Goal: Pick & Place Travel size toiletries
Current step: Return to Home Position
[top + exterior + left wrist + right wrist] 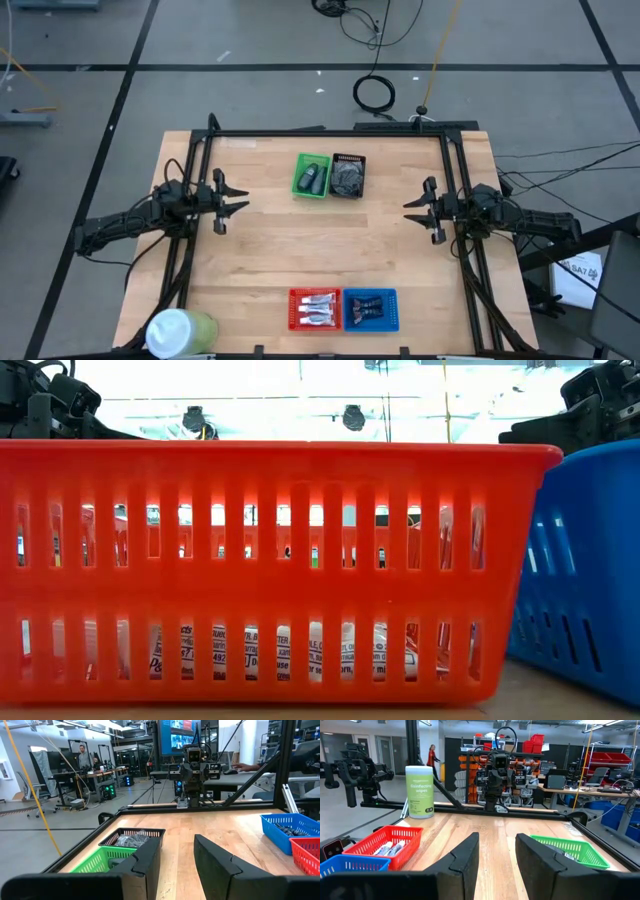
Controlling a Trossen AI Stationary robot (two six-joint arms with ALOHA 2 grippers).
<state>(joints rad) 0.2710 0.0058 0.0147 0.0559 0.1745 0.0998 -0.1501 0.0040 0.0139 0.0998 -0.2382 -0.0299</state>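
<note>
Now, white tubes (pixel 314 311) left-right in red tray (pixel 292 309)

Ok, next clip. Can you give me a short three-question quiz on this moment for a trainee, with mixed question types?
1. True or false: the white tubes lie in the blue tray.
2. Which tray sits right beside the green tray? A red tray, B black tray, C blue tray.
3. Fill in: the left jaws and right jaws both stand ____, holding nothing.

Key
1. False: they lie in the red tray.
2. B.
3. Open.
</note>
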